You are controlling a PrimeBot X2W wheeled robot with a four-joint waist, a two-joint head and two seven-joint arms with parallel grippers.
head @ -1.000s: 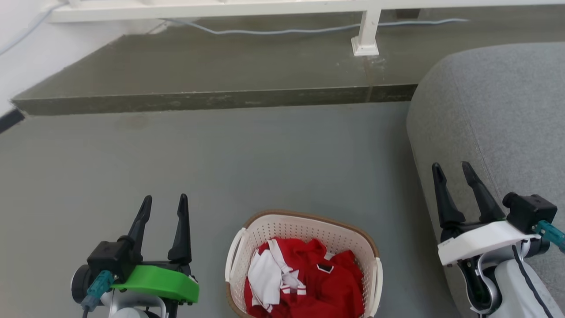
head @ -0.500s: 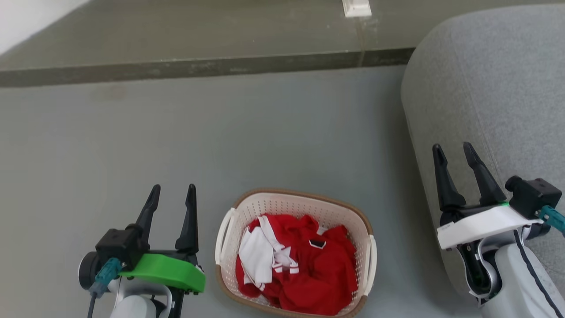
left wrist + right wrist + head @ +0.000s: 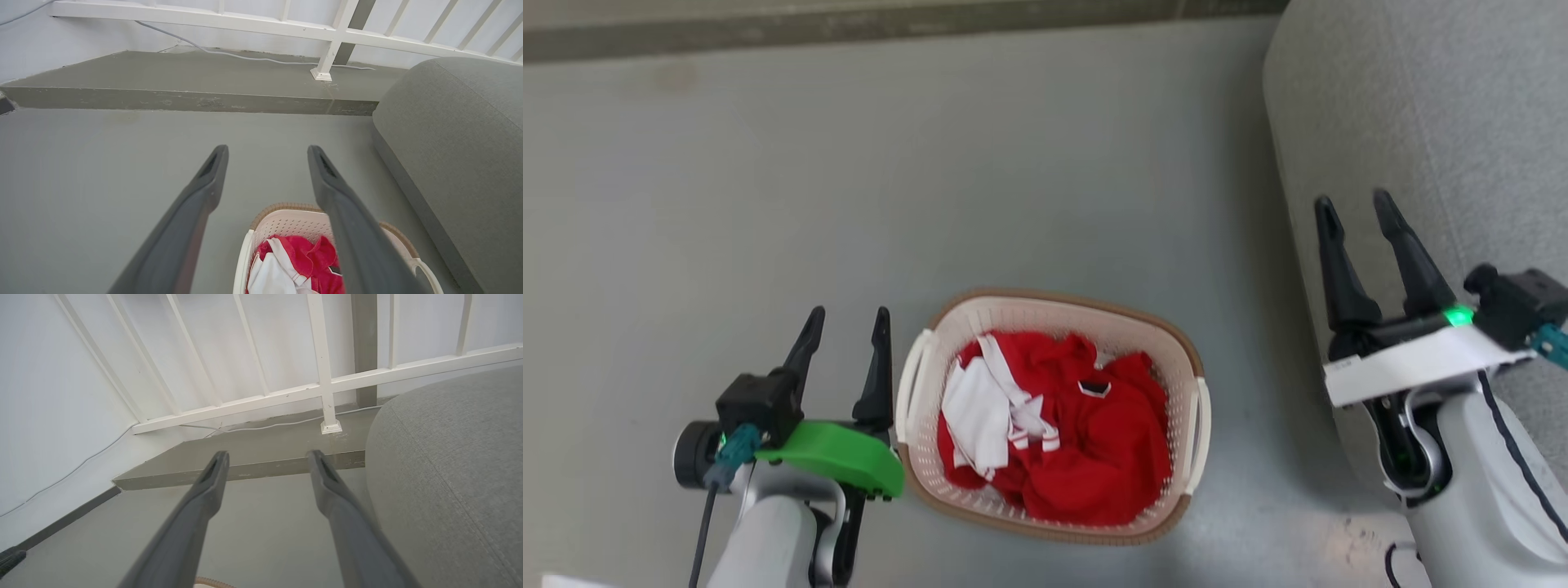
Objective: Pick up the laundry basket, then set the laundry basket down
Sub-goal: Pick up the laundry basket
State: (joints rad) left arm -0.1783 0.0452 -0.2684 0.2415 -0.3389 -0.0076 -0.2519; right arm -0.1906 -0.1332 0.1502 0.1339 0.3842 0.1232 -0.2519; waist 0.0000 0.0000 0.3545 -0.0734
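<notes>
Sitting upright, laundry basket (image 3: 1045, 317), long axis left-right, right end nearer

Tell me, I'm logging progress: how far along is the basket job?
Done: nothing; the laundry basket sits on the floor, red clothes inside. In hand: approach, with the open left gripper beside one handle and the open right gripper by the sofa. Left: grip, lift, set down.
</notes>
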